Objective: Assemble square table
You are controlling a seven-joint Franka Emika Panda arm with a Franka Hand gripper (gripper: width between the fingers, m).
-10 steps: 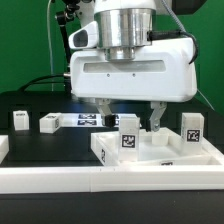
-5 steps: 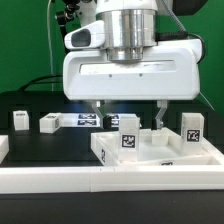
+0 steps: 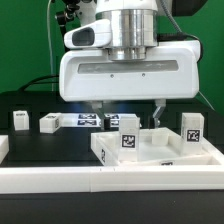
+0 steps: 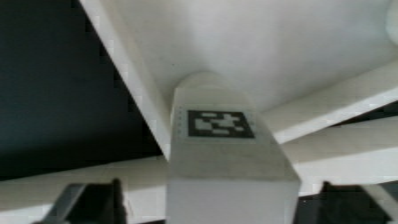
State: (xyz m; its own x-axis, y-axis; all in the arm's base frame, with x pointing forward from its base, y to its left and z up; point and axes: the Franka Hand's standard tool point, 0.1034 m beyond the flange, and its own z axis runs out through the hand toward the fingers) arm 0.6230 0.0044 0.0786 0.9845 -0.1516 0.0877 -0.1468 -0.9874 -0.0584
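Slab (image 3: 170,150): flat on the black table (image 3: 45,142), rim up; reference for every place below.
Pincer (image 3: 127,118): over the slab, fingers (image 3: 158,113) wide apart, one on each side of the leg and clear of it; nothing held.
Leg (image 3: 128,136): upright on the slab, toward the exterior view's left; seated or loose, cannot tell.
Spare legs: one (image 3: 192,125) at the slab's right side, two (image 3: 48,123) well off the slab.
Handling (my judgement): leg is stiff, light, probably slick plastic; I would pinch its flat side faces.
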